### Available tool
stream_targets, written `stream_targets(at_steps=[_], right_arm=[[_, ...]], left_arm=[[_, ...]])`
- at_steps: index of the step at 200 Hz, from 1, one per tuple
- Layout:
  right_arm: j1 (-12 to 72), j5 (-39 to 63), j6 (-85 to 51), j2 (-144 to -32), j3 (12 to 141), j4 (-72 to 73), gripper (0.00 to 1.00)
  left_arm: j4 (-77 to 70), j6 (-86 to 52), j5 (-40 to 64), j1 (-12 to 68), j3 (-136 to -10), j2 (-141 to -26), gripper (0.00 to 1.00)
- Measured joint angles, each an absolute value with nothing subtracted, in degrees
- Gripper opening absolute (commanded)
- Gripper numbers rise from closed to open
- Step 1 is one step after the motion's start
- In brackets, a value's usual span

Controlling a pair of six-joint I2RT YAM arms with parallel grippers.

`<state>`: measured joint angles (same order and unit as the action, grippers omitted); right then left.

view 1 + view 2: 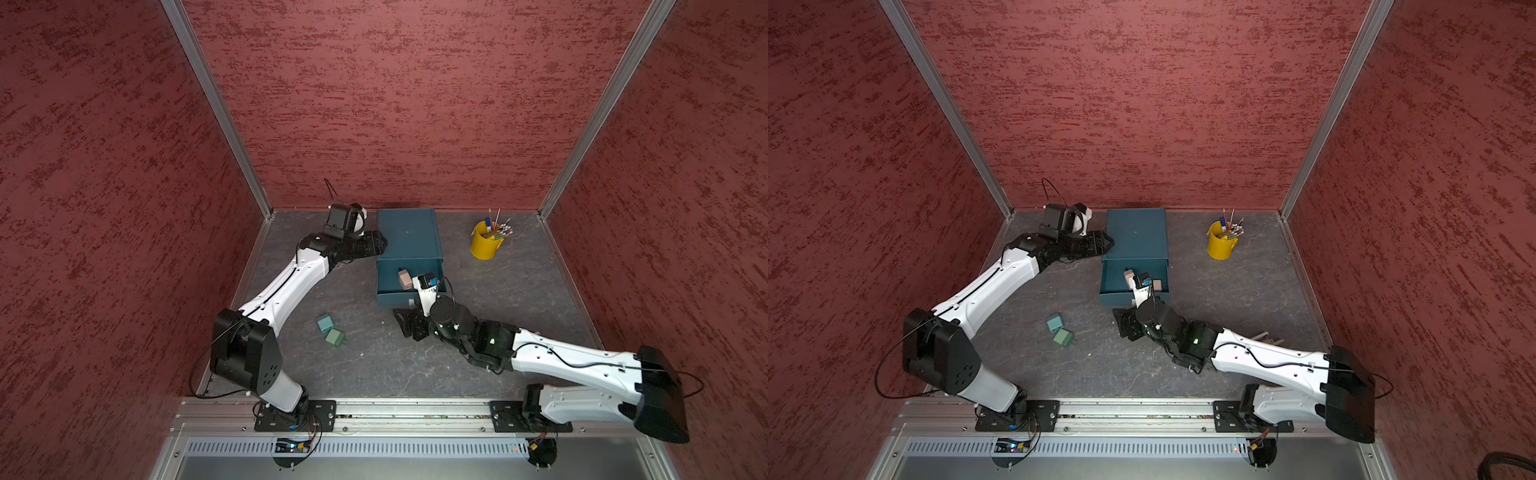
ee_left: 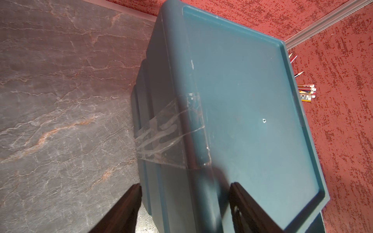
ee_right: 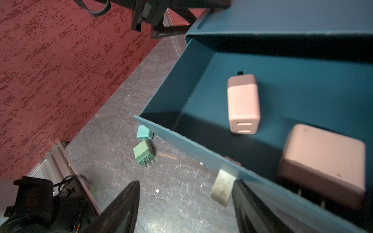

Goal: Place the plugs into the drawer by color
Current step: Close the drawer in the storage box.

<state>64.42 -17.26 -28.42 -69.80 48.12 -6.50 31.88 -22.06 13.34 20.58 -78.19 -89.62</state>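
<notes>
Right gripper (image 3: 186,181): shown with jaws spread wide and empty at the front wall of the open drawer (image 3: 191,145). The white pull tab (image 3: 223,187) is seen between the jaws, close by one finger.
Left gripper (image 2: 185,184): set with jaws apart astride an upper edge of the drawer chest (image 1: 409,232), one finger beside the side wall and the other over the lid. Whether the chest is pressed cannot be told.
Pink plugs: two are seen inside the open drawer, just past its front wall from the right gripper. The farther pink plug (image 3: 243,102) is sharp and the nearer pink plug (image 3: 323,165) is blurred.
Loose plugs: a teal-blue plug (image 3: 143,133) and a mint green plug (image 3: 143,152) are pictured on the table (image 1: 415,365), almost touching. They lie ahead of the right gripper, outside the drawer, and well apart from the left gripper. The green one's prongs are turned toward the right gripper.
How the plugs handle: they are judged light, rigid and smooth-shelled, so a slip off the rounded corners is to be expected. They are best taken across two flat opposite faces, clear of the prongs.
How the chest handles: it is judged thin-walled and light, and likely to slide when a drawer is pulled by its tab. Clear tape (image 2: 161,137) is seen across its side.
Pen bucket (image 1: 482,245): yellow, and left well off from both grippers.
</notes>
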Motion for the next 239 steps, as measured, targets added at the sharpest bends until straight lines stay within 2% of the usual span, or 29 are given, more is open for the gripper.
stream_targets(at_steps=[157, 239], right_arm=[[56.6, -15.66, -23.92, -77.43, 54.17, 1.63, 0.74], [51.86, -14.24, -22.79, -85.17, 56.49, 9.45, 0.74]], left_arm=[[32.58, -20.08, 11.31, 21.19, -77.54, -88.18, 0.68], [32.53, -18.65, 10.5, 21.56, -77.54, -88.01, 0.67]])
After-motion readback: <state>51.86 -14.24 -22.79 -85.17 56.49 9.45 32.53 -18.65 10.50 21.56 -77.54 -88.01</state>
